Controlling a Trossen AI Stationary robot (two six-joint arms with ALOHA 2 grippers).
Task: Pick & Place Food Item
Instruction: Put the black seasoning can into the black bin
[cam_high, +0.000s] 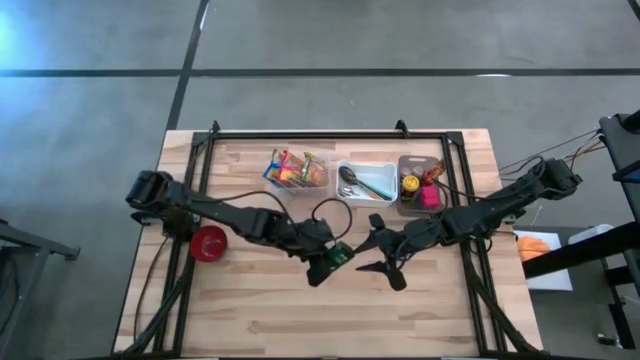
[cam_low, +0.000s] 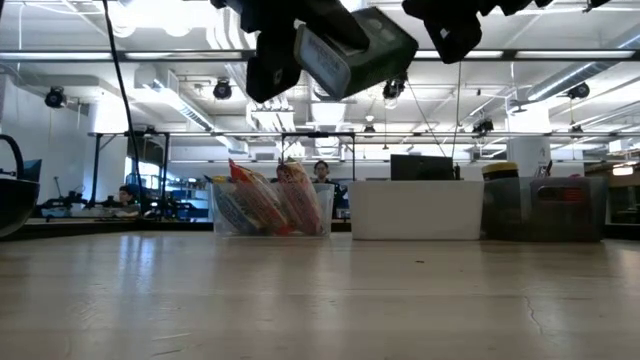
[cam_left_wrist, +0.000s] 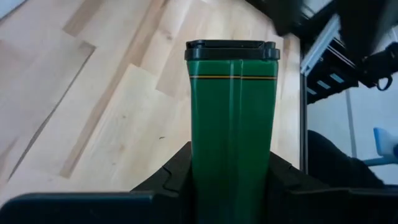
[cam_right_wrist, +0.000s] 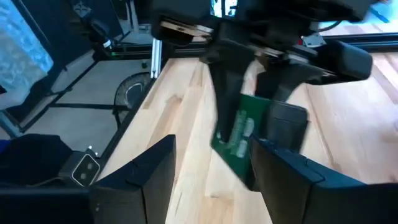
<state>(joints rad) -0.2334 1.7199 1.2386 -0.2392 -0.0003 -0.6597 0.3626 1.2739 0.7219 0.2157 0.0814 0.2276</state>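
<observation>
A green box (cam_left_wrist: 231, 106) with a black lid end (cam_left_wrist: 231, 50) hangs above the middle of the table, with my left gripper (cam_high: 326, 262) shut on it. In the low view the box (cam_low: 355, 50) is well above the tabletop and tilted. My right gripper (cam_high: 373, 247) stands open just to the box's right, its fingers pointing toward it. In the right wrist view its two fingers (cam_right_wrist: 149, 174) frame the box (cam_right_wrist: 239, 134) from a short distance without touching it. My left gripper pinches the green box between its two fingers, on the two side faces (cam_left_wrist: 200, 163) near the end away from the lid. The fingers slant downward along the box, which sticks out ahead of them lid end first. The box is lifted clear of the table and tilted.
Along the far side stand a clear bin of bright snack packets (cam_high: 297, 170), a white bin with utensils (cam_high: 367, 182) and a dark bin with yellow and pink items (cam_high: 420, 188). A red bowl (cam_high: 208, 243) sits at the left. Bare wood lies toward the near edge (cam_high: 330, 320).
</observation>
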